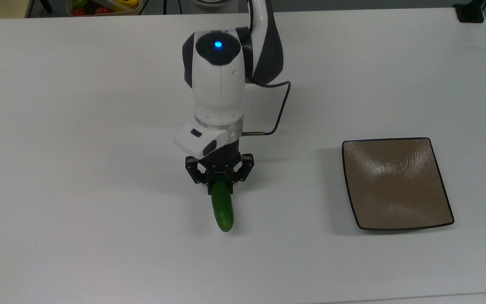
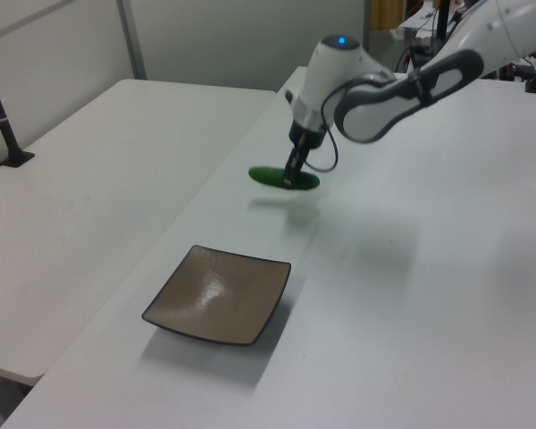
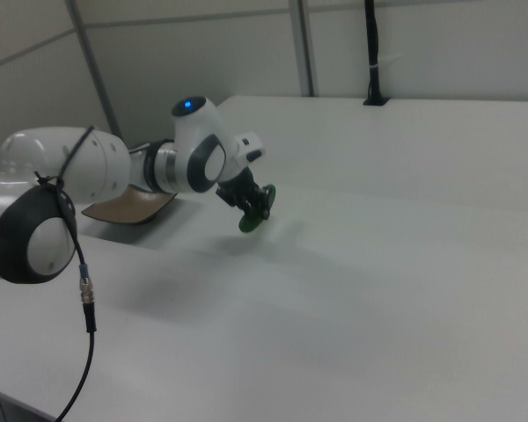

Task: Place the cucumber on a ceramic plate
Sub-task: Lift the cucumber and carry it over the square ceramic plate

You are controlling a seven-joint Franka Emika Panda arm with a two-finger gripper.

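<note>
Open counter (image 1: 293, 190): we see bare white surface between the gripper (image 1: 220, 179), clamped on the raised cucumber (image 1: 222, 207), and the plate (image 1: 395, 183); no obstacles between.

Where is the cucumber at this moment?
The small dark green cucumber is clamped in the hand, lifted off the white table in the left view, up and right of the square brown ceramic plate.

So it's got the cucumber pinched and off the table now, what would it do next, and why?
Probably carry it sideways toward the ceramic plate. The end effector is shut on the cucumber, which in the left view hangs above its own shadow, off the table. The plate sits bare toward the top view's right, so travel across comes before lowering.
</note>
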